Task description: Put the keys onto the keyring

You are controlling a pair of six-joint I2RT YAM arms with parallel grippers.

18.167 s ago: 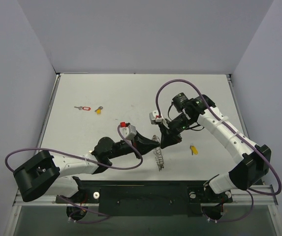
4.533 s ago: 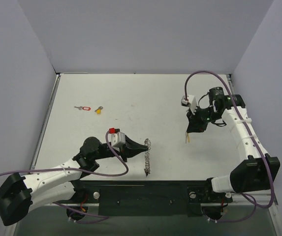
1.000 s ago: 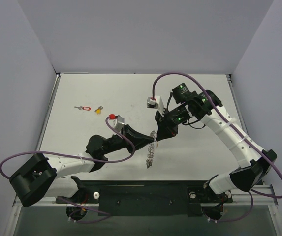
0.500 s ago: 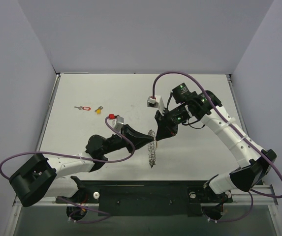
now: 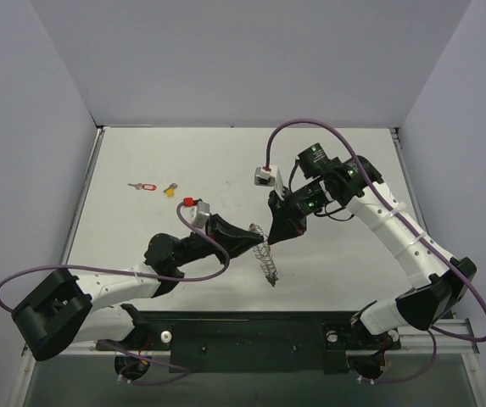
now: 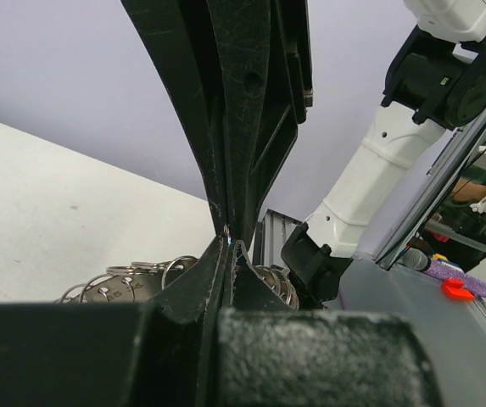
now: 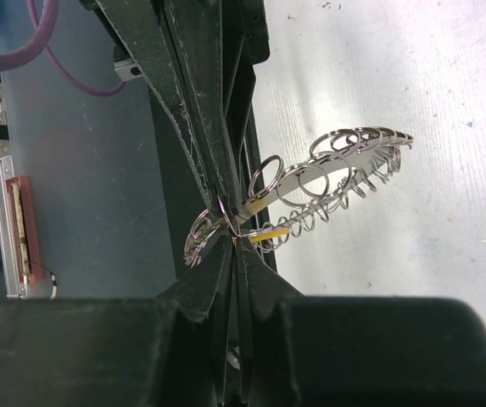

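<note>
Centre of table [image 5: 200,153] obstructed by left gripper [image 5: 255,239] and right gripper [image 5: 276,236] meeting tip to tip, keyring [image 5: 268,259] hanging below, right arm [image 5: 387,225] spanning the right side, red-tagged key [image 5: 145,186] and yellow key [image 5: 170,190] far left, far strip open.

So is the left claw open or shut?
Shut. The left gripper has its fingertips pressed together with no gap, and the keyring trails from that pinch.
</note>
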